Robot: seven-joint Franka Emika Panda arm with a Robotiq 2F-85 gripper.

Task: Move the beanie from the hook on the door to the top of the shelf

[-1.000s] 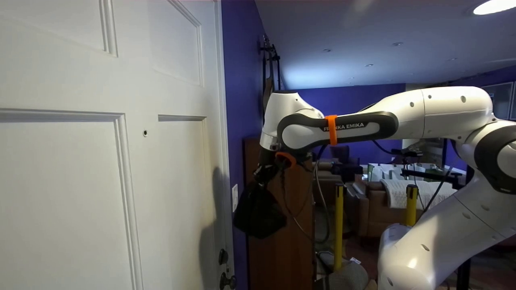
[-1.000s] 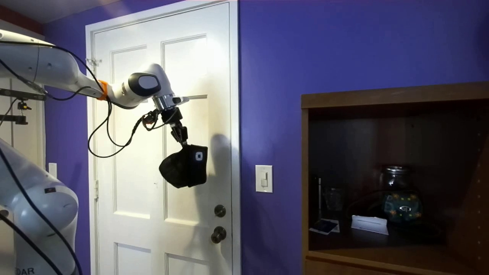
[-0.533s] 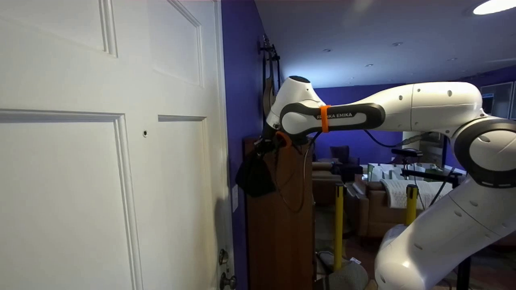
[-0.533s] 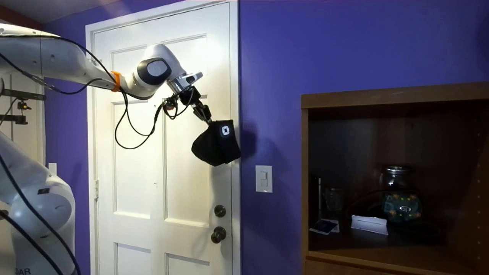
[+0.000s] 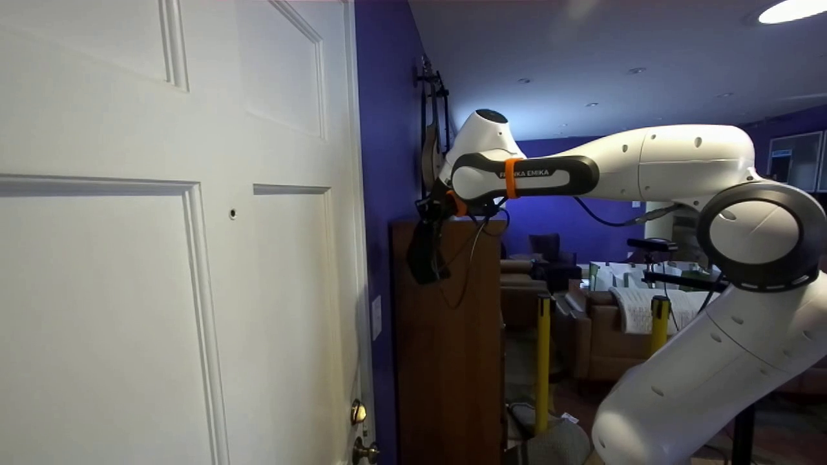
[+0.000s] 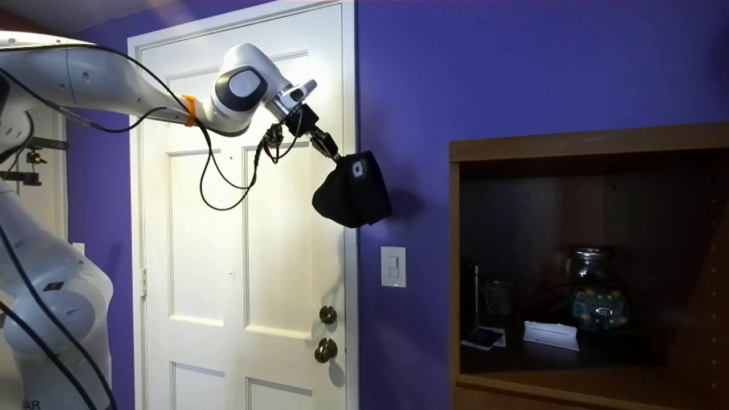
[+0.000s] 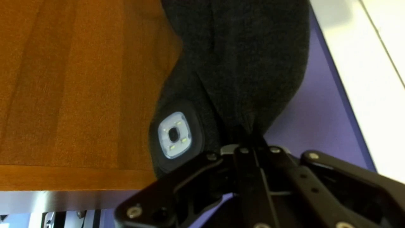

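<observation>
The beanie (image 6: 353, 196) is black cloth with a small white light patch. It hangs from my gripper (image 6: 337, 158), which is shut on its edge; in the wrist view the fingertips (image 7: 248, 136) are pressed together at the gathered cloth (image 7: 246, 60). The beanie is off the white door (image 6: 199, 256) and hangs in the air before the door's edge and the purple wall. The dark brown shelf (image 6: 569, 141) stands to the right in that exterior view. In an exterior view the beanie (image 5: 426, 258) shows against the shelf's side (image 5: 446, 361), below the level of its top edge.
A light switch (image 6: 393, 266) is on the purple wall between door and shelf. The shelf's open compartment holds a jar (image 6: 592, 262), a floral bag (image 6: 601, 307) and a white card (image 6: 551, 335). A guitar (image 5: 431, 155) hangs on the wall behind. Cables loop below the wrist.
My arm has risen and carried the beanie up and toward the shelf, from in front of the door to the purple wall beside it. The gripper tilts more outward and stays shut.
</observation>
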